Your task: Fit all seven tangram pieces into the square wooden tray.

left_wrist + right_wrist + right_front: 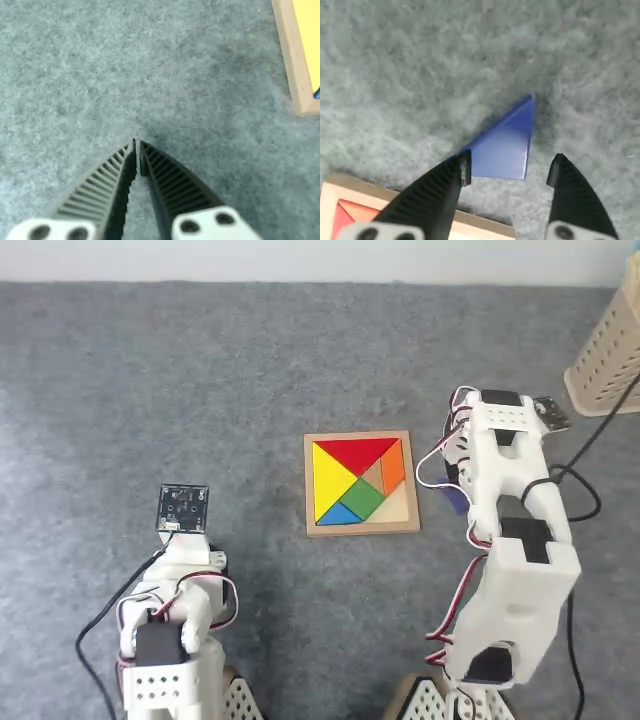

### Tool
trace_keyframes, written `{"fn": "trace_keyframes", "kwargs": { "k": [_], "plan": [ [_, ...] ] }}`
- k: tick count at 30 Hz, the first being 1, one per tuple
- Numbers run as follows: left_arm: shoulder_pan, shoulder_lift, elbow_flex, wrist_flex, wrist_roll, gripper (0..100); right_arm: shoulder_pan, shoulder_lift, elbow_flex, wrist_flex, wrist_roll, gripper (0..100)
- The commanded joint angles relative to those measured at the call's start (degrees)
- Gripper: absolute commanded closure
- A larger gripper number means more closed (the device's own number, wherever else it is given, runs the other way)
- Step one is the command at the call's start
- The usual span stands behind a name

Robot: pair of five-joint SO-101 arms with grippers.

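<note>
Right claw (511, 167): fingers spread apart, hanging low with one on each side of the blue triangle; whether the nearer tip touches its edge I cannot tell. The straddle looks set for a pinch across the piece.
Blue triangle (507, 147): flat on the grey carpet (420, 65) between those fingers, just outside the tray rim. It appears to be one of two pieces not yet in the tray.
Tray (362, 530): just beside the right claw, with five coloured pieces seated. A bare triangular gap (398, 508) faces this claw, which likely explains why this arm takes the piece.
Left claw (137, 145): tips together on nothing, over bare carpet, a tray corner off to one side; probably parked clear.
Basket (610, 350): beyond the right arm, well apart.
</note>
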Motion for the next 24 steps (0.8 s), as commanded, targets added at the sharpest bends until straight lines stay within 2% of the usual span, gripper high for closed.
{"fn": "trace_keyframes", "kwargs": {
  "k": [1,4,7,15,16,18,21,24],
  "plan": [
    [-0.09,-0.97,-0.66,0.26,0.53,99,0.57,-0.22,-2.55,-0.04,1.41,76.8],
    [-0.09,-0.97,-0.66,0.26,0.53,99,2.68,0.04,-2.55,1.1,10.64,86.9],
    [-0.09,-0.97,-0.66,0.26,0.53,99,5.58,0.13,-2.55,1.63,24.18,93.9],
    [-0.09,-0.97,-0.66,0.26,0.53,99,5.76,-1.36,-2.64,3.12,51.08,94.2],
    [-0.09,-0.97,-0.66,0.26,0.53,99,5.76,-1.89,-2.64,3.12,52.13,94.2],
    [-0.09,-0.97,-0.66,0.26,0.53,99,6.2,-3.91,-2.64,3.21,48.53,94.2],
    [-0.09,-0.97,-0.66,0.26,0.53,99,4.79,-8.22,-2.64,4.26,39.38,92.0],
    [-0.09,-0.97,-0.66,0.26,0.53,99,1.8,-10.07,-2.64,6.02,27.16,81.4]
  ]
}}
